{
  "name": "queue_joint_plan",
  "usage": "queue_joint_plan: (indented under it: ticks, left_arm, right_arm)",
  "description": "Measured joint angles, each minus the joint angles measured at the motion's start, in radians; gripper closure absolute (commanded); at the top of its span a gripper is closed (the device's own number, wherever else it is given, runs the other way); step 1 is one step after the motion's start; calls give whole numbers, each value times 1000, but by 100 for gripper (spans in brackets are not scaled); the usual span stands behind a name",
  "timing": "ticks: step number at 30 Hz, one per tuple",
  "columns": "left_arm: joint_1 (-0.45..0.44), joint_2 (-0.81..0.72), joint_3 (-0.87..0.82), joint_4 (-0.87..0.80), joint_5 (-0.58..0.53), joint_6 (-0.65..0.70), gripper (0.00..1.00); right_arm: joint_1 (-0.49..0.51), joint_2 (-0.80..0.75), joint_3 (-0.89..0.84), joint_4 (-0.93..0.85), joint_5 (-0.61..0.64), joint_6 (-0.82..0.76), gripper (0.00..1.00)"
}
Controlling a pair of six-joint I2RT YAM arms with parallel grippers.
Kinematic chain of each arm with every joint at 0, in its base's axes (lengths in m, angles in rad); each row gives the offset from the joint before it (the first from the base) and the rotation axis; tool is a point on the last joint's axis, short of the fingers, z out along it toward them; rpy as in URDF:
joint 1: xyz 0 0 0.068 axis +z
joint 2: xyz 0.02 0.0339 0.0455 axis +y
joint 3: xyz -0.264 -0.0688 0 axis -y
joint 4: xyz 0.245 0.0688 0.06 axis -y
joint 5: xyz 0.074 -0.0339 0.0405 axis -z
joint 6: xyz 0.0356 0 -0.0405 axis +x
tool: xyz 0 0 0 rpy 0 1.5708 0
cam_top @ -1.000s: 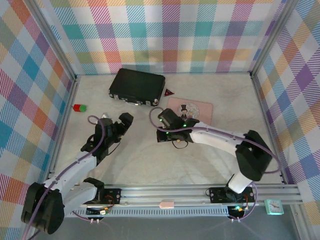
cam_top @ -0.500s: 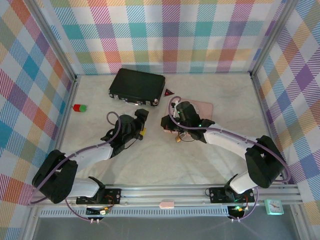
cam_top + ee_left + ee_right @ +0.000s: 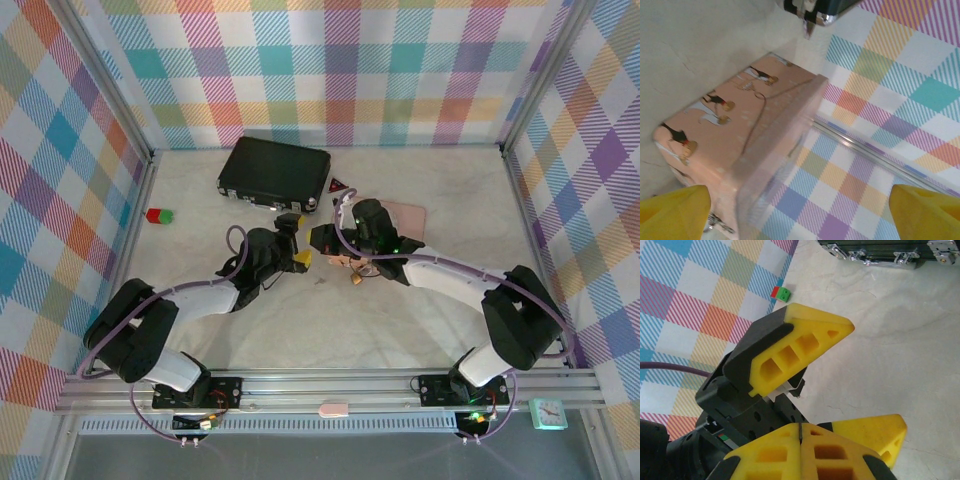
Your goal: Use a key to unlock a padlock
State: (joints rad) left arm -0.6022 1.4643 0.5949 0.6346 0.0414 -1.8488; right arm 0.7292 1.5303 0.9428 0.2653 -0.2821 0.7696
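From above, I had the left gripper (image 3: 296, 238) spread wide, nose to nose with the right gripper (image 3: 322, 240), which was clenched; whether it pinched anything I couldn't tell. The small brass-gold padlock (image 3: 356, 278) lay on the pale table (image 3: 420, 320) just near of the flat pink illustrated box (image 3: 405, 214), under my right wrist. What I took for the tiny grey-silver metal key (image 3: 320, 281) was a speck left of it. The left wrist view showed yellow fingertips (image 3: 670, 210) far apart, framing the pink box. The right wrist view showed its own pads (image 3: 770, 455) pressed together, which I judged set for a handover.

Pale marbled table (image 3: 300, 320), black case (image 3: 275, 172), pink box (image 3: 410, 213), red-green block (image 3: 158, 215), red triangle (image 3: 338, 184)
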Motion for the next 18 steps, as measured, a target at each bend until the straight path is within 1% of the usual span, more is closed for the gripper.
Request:
queue_joint_plan:
  ticks: [5, 8, 10, 13, 15, 18]
  left_arm:
    - [6, -27, 6, -30, -3, 8, 8]
    - [28, -96, 3, -111, -17, 61, 7]
    - [59, -151, 2, -177, -32, 121, 7]
    - [119, -225, 6, -298, -51, 251, 6]
    - [154, -260, 16, -388, -64, 348, 6]
    - [183, -289, 32, -485, -74, 467, 6]
  right_arm:
    - [0, 0, -1, -16, 6, -24, 100]
    - [5, 0, 0, -100, 38, -55, 100]
    - [18, 0, 0, -191, 74, -85, 99]
    - [57, 20, 17, -343, 126, -130, 85]
    - [87, 63, 48, -445, 152, -169, 76]
    - [116, 138, 115, -584, 183, -232, 68]
